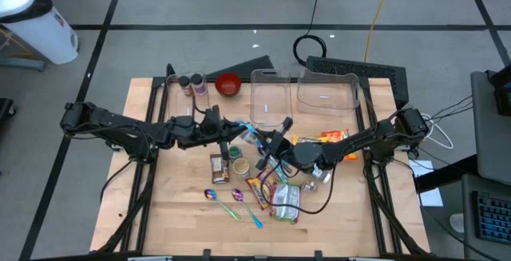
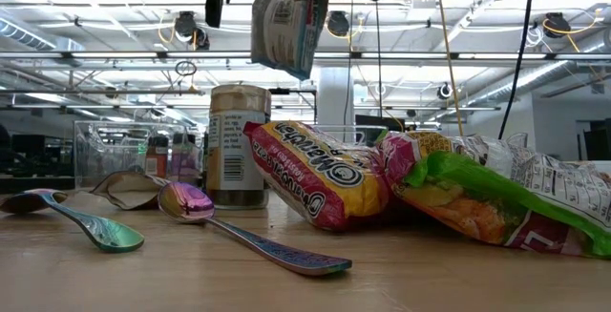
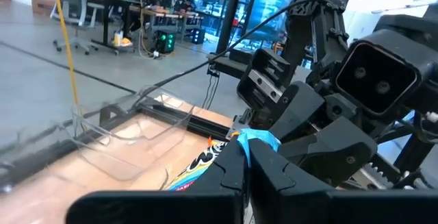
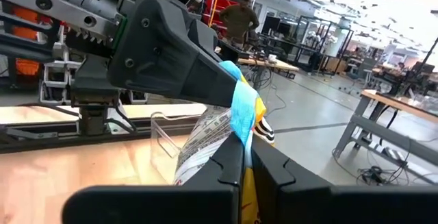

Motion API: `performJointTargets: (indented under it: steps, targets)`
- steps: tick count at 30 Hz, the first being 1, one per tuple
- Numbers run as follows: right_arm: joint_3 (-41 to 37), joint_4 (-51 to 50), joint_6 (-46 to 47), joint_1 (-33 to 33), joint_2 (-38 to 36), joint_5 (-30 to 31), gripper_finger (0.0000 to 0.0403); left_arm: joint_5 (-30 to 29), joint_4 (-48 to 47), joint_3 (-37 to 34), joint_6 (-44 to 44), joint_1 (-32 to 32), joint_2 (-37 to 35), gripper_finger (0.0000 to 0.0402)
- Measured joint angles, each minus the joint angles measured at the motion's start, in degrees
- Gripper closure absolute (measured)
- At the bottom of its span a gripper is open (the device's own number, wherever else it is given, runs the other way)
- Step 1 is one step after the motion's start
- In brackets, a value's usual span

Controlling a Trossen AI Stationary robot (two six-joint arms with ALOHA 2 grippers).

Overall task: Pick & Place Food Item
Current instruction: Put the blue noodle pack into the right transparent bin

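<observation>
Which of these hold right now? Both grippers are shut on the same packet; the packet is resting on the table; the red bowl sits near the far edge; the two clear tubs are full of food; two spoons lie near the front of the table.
1. Both the left gripper and the right gripper are shut on one packet: true.
2. The packet rests on the table: false, it hangs in the air.
3. The red bowl sits near the far edge: true.
4. The clear tubs are full of food: false, they look empty.
5. Two spoons lie near the front: true.
</observation>
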Motion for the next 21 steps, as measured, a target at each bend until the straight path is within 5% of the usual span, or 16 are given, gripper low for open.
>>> performJointTargets:
  steps: [5, 15, 21]
  targets:
    - [-0.1, 0.6, -2.8, 0.1, -1.2, 0.0, 0.0402, 2.7, 1.2, 0.0, 5.4, 0.2, 0.0, 0.0353]
    - [-0.1, -9.8, -3.9, 0.0, -9.1, 0.9, 0.0403, 4.4, 3.2, 0.0, 11.8, 0.4, -3.8, 0.0199]
    - [-0.1, -18.4, -3.7, 0.0, -14.7, 10.9, 0.0403, 0.4, -1.1, 0.0, 17.0, 0.4, -9.9, 0.0152]
